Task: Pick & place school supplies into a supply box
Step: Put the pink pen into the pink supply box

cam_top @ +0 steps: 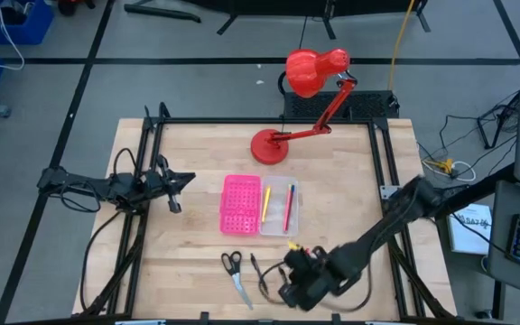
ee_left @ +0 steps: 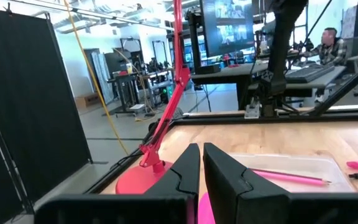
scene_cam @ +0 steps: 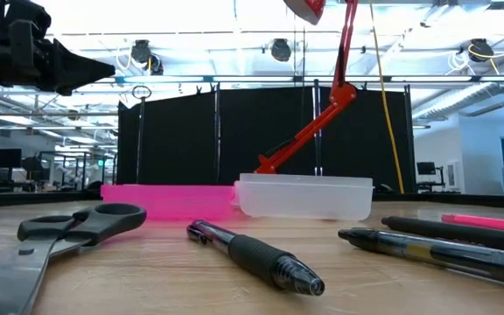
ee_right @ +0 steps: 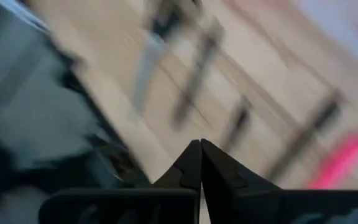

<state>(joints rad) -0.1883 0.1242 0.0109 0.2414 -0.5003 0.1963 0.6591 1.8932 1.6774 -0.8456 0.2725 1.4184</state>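
The right gripper (cam_top: 289, 291) is clenched on nothing, with the scissors (cam_top: 234, 268) and a black pen (cam_top: 258, 271) on the table just beside its jaws. The left gripper (cam_top: 181, 179), nearly closed and empty, waits beside the box (cam_top: 260, 205).

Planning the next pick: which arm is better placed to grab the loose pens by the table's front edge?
Right. Its end effector, shut and empty, hovers right beside the loose pens and scissors. The left end effector waits beyond the supply box, farther off.
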